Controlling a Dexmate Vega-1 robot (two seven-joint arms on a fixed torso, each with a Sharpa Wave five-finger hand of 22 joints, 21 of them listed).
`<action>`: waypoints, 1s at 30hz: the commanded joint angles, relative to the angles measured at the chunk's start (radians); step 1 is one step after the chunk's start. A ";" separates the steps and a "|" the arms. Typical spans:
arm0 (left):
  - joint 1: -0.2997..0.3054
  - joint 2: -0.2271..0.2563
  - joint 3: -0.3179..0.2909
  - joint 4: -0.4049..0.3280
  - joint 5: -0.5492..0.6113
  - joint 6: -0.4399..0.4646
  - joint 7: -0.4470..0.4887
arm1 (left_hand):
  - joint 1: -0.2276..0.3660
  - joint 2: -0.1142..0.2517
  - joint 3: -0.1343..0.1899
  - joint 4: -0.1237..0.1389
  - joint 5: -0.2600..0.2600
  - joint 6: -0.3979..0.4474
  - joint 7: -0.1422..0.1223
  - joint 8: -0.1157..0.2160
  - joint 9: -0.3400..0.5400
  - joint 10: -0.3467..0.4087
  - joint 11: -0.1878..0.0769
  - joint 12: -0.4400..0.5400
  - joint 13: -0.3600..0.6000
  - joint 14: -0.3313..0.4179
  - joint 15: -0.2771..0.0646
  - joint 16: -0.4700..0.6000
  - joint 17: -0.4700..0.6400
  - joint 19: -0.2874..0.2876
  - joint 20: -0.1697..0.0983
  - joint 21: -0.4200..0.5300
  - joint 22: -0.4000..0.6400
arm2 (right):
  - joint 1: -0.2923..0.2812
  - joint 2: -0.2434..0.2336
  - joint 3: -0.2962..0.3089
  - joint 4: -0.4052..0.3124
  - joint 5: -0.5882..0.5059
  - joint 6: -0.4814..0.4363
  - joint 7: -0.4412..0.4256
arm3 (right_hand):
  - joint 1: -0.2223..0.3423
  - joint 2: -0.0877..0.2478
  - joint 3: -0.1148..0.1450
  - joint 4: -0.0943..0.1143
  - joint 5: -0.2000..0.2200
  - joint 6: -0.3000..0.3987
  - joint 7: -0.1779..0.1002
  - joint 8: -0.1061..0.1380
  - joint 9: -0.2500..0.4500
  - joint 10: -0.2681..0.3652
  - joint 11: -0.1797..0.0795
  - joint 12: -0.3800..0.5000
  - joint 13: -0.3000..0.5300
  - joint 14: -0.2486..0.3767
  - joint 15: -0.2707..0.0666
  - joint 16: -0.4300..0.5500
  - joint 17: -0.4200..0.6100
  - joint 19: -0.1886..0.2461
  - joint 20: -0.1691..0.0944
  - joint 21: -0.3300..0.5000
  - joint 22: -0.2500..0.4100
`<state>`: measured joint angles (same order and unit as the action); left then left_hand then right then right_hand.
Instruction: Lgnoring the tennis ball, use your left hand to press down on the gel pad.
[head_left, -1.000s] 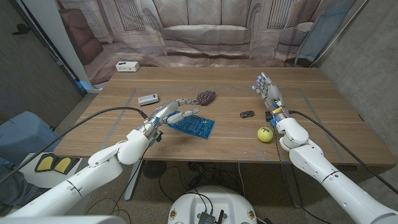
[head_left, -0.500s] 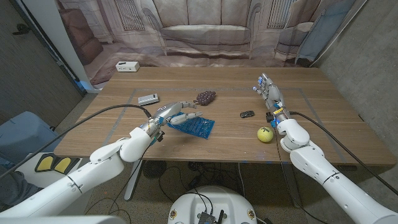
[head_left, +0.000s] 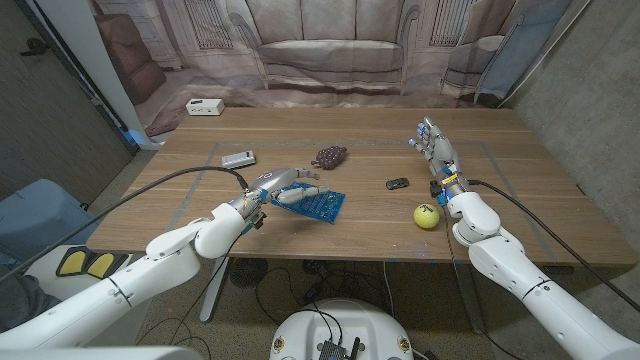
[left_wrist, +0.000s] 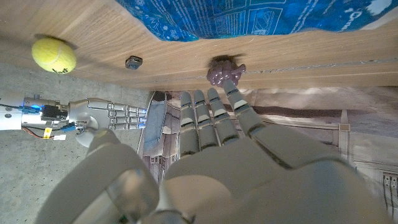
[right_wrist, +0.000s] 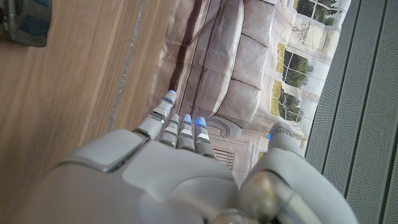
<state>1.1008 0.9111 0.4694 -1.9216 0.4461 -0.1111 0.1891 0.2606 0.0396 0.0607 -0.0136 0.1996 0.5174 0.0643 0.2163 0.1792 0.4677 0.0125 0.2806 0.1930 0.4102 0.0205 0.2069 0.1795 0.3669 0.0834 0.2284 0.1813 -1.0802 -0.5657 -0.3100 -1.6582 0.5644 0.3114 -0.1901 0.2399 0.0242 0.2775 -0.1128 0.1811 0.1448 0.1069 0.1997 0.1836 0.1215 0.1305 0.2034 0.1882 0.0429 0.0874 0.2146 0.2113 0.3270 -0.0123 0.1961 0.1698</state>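
left hand (head_left: 277, 189) hovering at gel pad (head_left: 318, 203) left end, fingers straight and close together, contact hard to tell | pad lying centre-left, part hidden by fingers | tennis ball (head_left: 427, 215) sitting near right hand (head_left: 436, 152), fingers extended, holding nothing

— What lies around the gel pad (head_left: 312, 203)?
— The left hand (head_left: 280, 187) is over its near-left end; a dark purple lump (head_left: 331, 156) sits just beyond.
— And to the right?
— Bare wood, then a small black object (head_left: 397, 184), the tennis ball (head_left: 427, 215) and the right hand (head_left: 437, 158) — all well apart.
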 joint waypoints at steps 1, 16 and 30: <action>-0.011 0.027 0.021 -0.003 -0.004 0.019 -0.051 | -0.007 0.002 -0.006 0.001 -0.001 -0.002 0.005 -0.003 0.004 -0.003 0.006 -0.007 0.005 -0.006 -0.001 -0.004 0.001 -0.004 -0.007 -0.004 0.003 | 0.000 -0.002 0.003 -0.005 -0.002 -0.007 0.000 | -0.002 0.006 0.001 -0.003 0.000 0.005 0.001 -0.002 0.004 0.007 -0.002 -0.002 0.004 0.003 0.000 0.001 0.004 -0.001 0.000 -0.001 0.002; -0.059 0.035 0.069 -0.001 0.025 0.045 -0.137 | -0.022 0.008 -0.010 0.010 0.000 0.001 0.010 -0.007 0.004 0.002 0.008 -0.012 0.005 -0.007 0.002 -0.007 0.002 -0.003 -0.008 -0.007 0.002 | 0.021 -0.006 0.000 0.006 0.005 -0.024 0.012 | -0.003 0.008 -0.001 -0.003 0.000 0.005 0.000 -0.003 0.004 0.008 -0.001 -0.002 0.004 0.004 -0.001 0.001 0.005 -0.002 0.001 -0.002 0.002; -0.074 0.028 0.097 0.009 0.108 0.074 -0.107 | -0.034 0.010 -0.015 0.016 0.001 0.005 0.010 -0.008 0.005 0.005 0.004 -0.016 0.005 -0.008 0.000 -0.009 0.003 -0.004 -0.015 -0.010 0.002 | 0.011 -0.019 0.010 -0.011 0.009 -0.037 0.003 | -0.004 0.009 -0.003 -0.003 0.000 0.006 0.000 -0.003 0.004 0.008 -0.001 -0.002 0.004 0.003 0.000 0.000 0.005 -0.002 0.002 -0.002 0.002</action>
<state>1.0463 0.9478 0.5420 -1.9335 0.5156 -0.0431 0.0732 0.2316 0.0476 0.0481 -0.0009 0.1998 0.5179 0.0717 0.2089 0.1791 0.4643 0.0161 0.2652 0.1929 0.4036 0.0210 0.1993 0.1794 0.3606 0.0772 0.2207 0.1814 -1.0621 -0.5752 -0.3083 -1.6566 0.5693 0.2850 -0.1808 0.2347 0.0294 0.2775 -0.1128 0.1811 0.1447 0.1070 0.1997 0.1836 0.1215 0.1304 0.2034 0.1881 0.0428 0.0873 0.2146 0.2113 0.3269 -0.0123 0.1961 0.1698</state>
